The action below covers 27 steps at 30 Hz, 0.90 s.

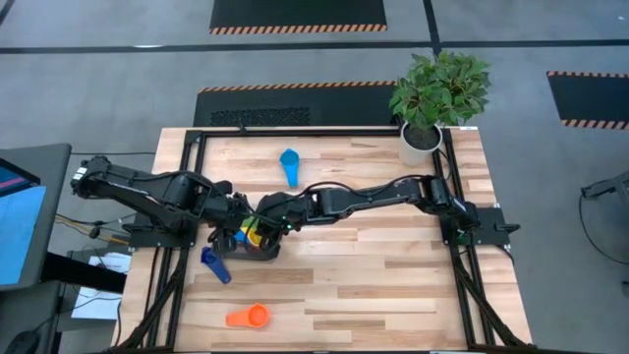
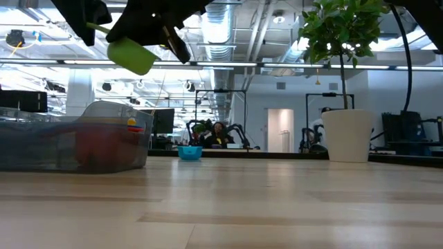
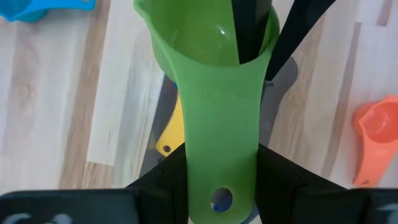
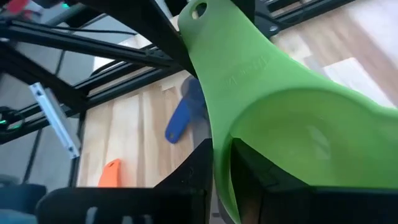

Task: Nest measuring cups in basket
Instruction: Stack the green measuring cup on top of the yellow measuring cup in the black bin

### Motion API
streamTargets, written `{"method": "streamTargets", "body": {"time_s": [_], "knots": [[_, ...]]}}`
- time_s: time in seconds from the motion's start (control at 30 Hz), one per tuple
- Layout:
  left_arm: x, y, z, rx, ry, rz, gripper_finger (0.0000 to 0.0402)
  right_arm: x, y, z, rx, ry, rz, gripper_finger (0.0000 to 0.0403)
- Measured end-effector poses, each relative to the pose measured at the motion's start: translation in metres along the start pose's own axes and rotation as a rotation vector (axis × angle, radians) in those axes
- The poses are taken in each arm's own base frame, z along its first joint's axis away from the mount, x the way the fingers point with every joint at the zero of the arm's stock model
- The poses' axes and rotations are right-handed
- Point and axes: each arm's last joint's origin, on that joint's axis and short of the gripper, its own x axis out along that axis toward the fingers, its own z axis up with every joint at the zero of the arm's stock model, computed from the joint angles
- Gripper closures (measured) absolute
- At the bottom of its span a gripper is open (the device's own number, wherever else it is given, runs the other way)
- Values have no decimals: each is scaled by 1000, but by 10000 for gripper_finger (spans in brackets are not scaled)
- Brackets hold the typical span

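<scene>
Both grippers, left [image 3: 217, 180] on the handle and right [image 4: 230, 180] on the rim, held the green cup [image 3: 214, 93] above the basket [image 2: 76, 145]; a handover release seemed due before lowering.

green cup [image 4: 280, 118] over wooden table [image 4: 130, 137]

From above, both arms covered most of the basket [image 1: 257, 246] — bits of yellow and blue cups showed — while the low view cut off the grippers above the green cup [image 2: 131, 55], and the basket's cloudy wall blurred a reddish shape inside.
</scene>
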Motion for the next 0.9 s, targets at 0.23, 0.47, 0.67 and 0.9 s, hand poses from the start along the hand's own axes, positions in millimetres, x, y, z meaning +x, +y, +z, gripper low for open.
{"method": "streamTargets", "body": {"time_s": [0.23, 0.47, 0.67, 0.9], "knots": [[0, 0, 0, -6, -4, -1, 281, 1, -2, 2, 2, -8, 18, 269], [0, 0, 0, -20, 2, -8, 281, 1, -3, 3, 61, -13, 23, 203], [0, -1, 0, -24, 15, -33, 281, -3, -7, 8, 68, -22, 20, 191], [0, -1, -1, -26, 23, -36, 281, -26, -20, 18, 83, 26, -42, 212]]}}
